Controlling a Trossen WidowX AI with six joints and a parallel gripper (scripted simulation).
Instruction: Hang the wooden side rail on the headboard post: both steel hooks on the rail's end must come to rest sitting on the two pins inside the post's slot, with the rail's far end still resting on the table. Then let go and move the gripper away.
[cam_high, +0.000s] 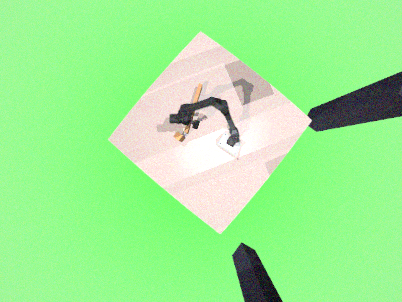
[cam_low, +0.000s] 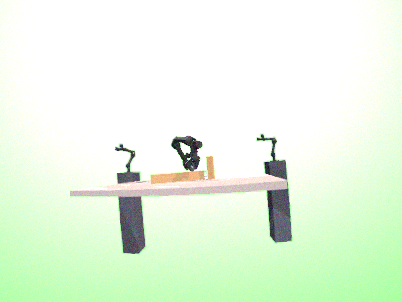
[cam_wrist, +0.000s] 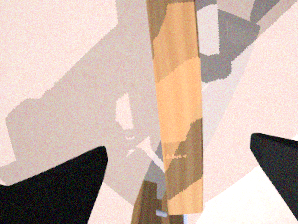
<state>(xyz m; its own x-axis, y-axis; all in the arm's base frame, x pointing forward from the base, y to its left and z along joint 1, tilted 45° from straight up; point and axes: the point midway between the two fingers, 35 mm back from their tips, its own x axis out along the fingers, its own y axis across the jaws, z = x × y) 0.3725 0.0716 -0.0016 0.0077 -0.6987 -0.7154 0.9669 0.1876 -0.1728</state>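
The wooden side rail (cam_high: 198, 92) (cam_low: 175, 177) (cam_wrist: 177, 83) lies on the pink table (cam_high: 210, 200) (cam_low: 125, 191). One end of it meets the upright headboard post (cam_high: 179, 136) (cam_low: 210, 165). In the wrist view the rail's end overlaps the darker post, and small steel pieces (cam_wrist: 160, 215) show in the post's slot. I cannot tell whether the hooks sit on the pins. My gripper (cam_high: 189, 123) (cam_low: 191, 165) (cam_wrist: 180, 145) is open wide and hangs above the rail near the post. Its black fingers stand clear on both sides of the rail and hold nothing.
The arm's base (cam_high: 232, 141) stands on a small white plate on the table. Two dark pillars (cam_low: 131, 220) (cam_low: 278, 205) beside the table carry small camera arms. They also show in the overhead view (cam_high: 360, 107) (cam_high: 255, 277).
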